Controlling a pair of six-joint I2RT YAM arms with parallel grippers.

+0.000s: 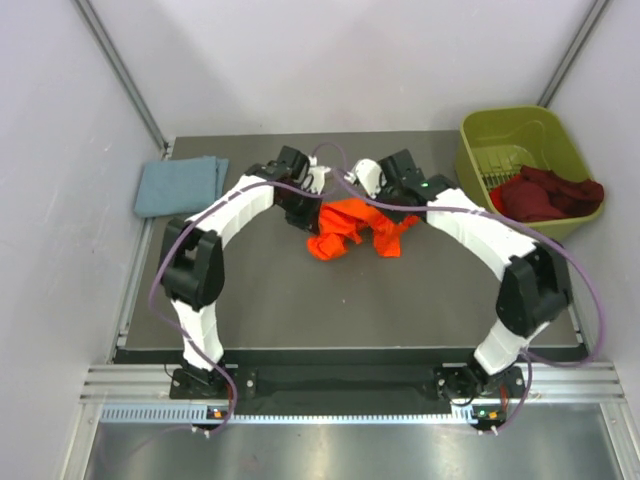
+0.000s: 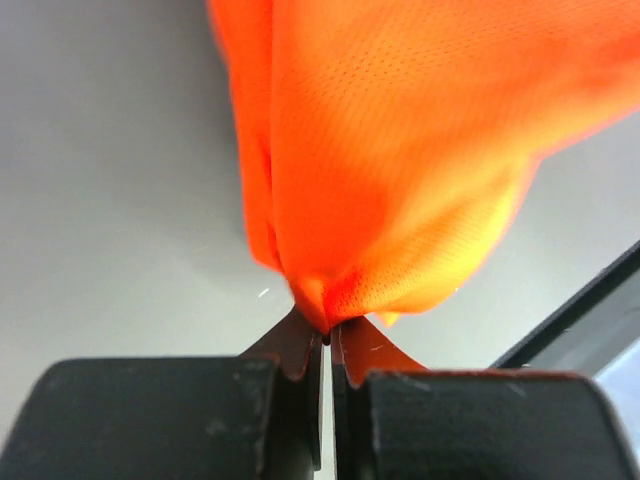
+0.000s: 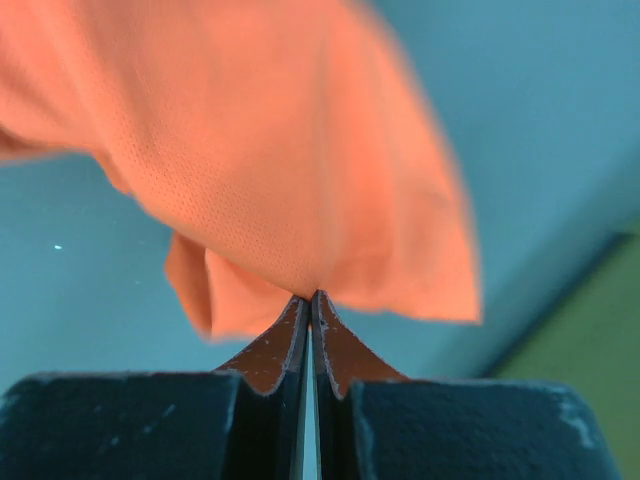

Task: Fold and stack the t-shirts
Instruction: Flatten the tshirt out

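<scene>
An orange t-shirt (image 1: 352, 228) hangs bunched between my two grippers above the middle of the dark table (image 1: 300, 300). My left gripper (image 1: 318, 205) is shut on its left edge; the wrist view shows the orange t-shirt (image 2: 400, 150) pinched at the gripper's (image 2: 328, 335) tips. My right gripper (image 1: 392, 205) is shut on its right edge; its wrist view shows the orange t-shirt (image 3: 250, 150) pinched at the gripper's (image 3: 310, 298) tips. A folded blue-grey t-shirt (image 1: 180, 184) lies at the far left of the table. A dark red t-shirt (image 1: 545, 193) lies crumpled in the green basket (image 1: 505, 128).
The green basket stands at the table's far right corner. White walls enclose the back and both sides. An aluminium rail (image 1: 330, 385) runs along the near edge by the arm bases.
</scene>
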